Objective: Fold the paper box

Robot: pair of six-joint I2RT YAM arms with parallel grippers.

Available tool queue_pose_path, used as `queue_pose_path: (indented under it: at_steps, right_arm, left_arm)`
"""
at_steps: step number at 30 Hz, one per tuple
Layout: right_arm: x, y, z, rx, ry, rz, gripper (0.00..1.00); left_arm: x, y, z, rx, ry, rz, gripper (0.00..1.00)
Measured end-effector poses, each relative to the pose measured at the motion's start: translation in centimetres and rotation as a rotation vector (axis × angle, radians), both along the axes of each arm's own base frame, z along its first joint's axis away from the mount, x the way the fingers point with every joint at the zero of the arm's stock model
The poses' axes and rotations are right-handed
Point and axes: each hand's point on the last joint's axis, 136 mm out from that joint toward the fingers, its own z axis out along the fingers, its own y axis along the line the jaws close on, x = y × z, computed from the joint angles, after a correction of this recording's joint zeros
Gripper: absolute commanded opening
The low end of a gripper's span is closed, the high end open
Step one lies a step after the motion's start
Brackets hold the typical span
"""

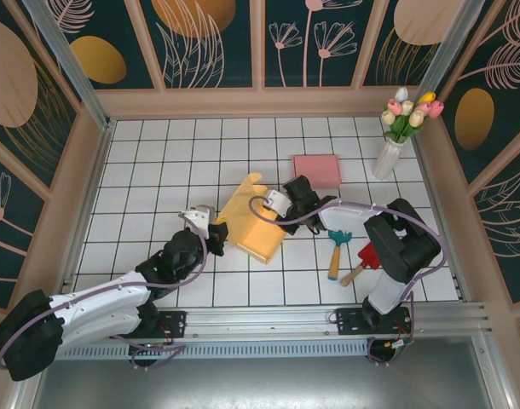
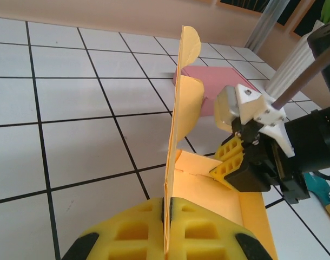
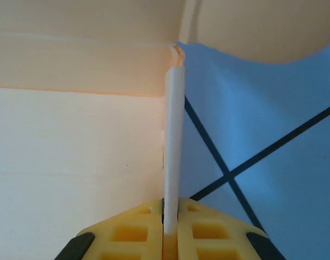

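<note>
White tiled table (image 1: 158, 162) w/ black grid lines, boxed in by dark teal wall panels (image 1: 209, 38) w/ leaf and flower prints. Near the ctr of the table lies the yellow paper box (image 1: 258, 230), half-formed: base flat on the tiles, one long flap (image 2: 182, 103) w/ a rounded tip standing upright on its left side, seen edge-on from the left wrist cam. At the box's left edge the left gripper (image 2: 166, 211) has its yellow pads clamped tight on the raised outer edge of that flap, nothing btwn them but the sheet. At the box's right-rear side the right gripper (image 3: 170, 214) has its jaws pinched together on a thin paper wall (image 3: 173, 141) that rises straight up btwn its pads; the box's pale inner face is to its left, tiles to its right. From the left wrist cam its fingers sit low at the inside of the box, opposite the left one. Behind and to the right of the box lies a pink block (image 1: 316, 169), flat, apart from it. At the rear right corner stands a white vase (image 1: 386, 158) of tulips (image 1: 411, 111). Right of the box lie a toy rake (image 1: 338, 250) w/ teal head and a red shovel (image 1: 367, 258), near the right arm (image 1: 401, 247), apart from the box.
</note>
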Motion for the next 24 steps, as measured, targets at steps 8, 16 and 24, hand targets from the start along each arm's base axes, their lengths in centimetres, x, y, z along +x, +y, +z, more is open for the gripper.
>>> queue_pose_path:
  at_steps: [8,16,24]
  right_arm:
    - [1.1,-0.4,0.3,-0.181,-0.282,-0.055,0.10]
    - [1.4,-0.5,0.6,-0.197,-0.336,-0.070,0.27]
    - [0.5,-0.1,1.9,-0.110,-0.267,-0.057,0.46]
  left_arm:
    - [0.7,-0.6,0.0,-0.017,0.008,0.011,0.00]
    - [1.0,-0.9,0.1,-0.028,0.007,0.013,0.01]
    - [1.0,-1.9,0.0,-0.003,0.003,-0.033,0.01]
